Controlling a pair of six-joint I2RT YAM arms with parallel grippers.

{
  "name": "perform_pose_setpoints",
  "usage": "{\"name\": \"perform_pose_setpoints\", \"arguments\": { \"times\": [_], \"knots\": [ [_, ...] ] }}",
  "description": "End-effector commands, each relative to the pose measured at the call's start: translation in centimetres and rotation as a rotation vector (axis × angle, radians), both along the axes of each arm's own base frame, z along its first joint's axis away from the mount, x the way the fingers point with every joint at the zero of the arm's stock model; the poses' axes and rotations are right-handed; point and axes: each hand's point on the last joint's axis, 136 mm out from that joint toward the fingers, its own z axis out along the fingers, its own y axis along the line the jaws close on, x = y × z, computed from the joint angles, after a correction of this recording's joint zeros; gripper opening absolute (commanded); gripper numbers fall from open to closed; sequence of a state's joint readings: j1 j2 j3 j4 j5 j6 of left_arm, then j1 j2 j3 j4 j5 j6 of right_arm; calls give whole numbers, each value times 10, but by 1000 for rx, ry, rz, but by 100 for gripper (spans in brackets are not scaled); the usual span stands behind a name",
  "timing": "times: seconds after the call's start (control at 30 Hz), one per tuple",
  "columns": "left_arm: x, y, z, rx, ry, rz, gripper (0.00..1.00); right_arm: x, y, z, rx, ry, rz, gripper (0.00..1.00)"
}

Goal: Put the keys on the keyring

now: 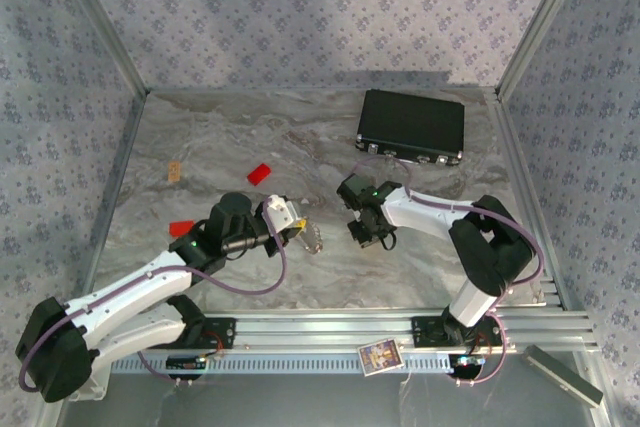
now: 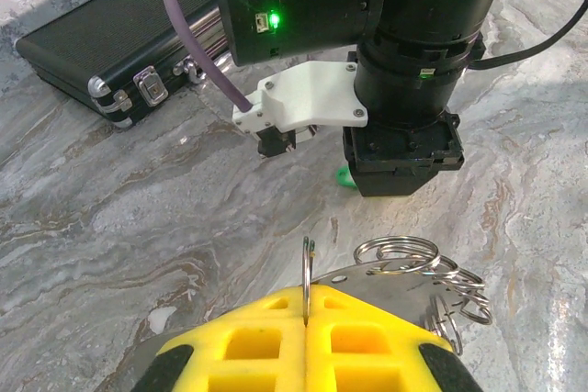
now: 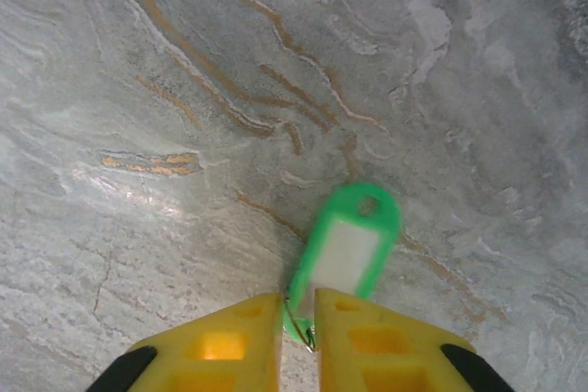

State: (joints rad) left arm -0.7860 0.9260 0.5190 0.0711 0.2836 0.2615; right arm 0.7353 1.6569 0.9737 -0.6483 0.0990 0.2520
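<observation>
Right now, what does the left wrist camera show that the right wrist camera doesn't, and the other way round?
Left wrist: the left pincer shut on the keyring, its looped chain, the black case, the right arm. Right wrist: the green key tag with its clear window, its end between the right pincer's still-open fingers. Both: the marble table and that green tag, a mere sliver from the left wrist.
</observation>
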Motion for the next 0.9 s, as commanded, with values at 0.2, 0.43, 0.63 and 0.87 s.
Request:
{"name": "perform_pose_setpoints", "arguments": {
  "times": [0.2,0.43,0.63,0.87],
  "knots": [
    [-2,-9,20,-40,-37,-43,0,4,15,16,35,-2,25,0],
    [-2,-13,17,-46,-28,-58,0,1,58,26,234,63,103,0],
    [-3,-15,15,-59,-9,-67,0,18,50,15,147,46,90,0],
    [-6,-16,13,-50,2,-81,0,30,55,9,139,39,87,5]
  ]
}}
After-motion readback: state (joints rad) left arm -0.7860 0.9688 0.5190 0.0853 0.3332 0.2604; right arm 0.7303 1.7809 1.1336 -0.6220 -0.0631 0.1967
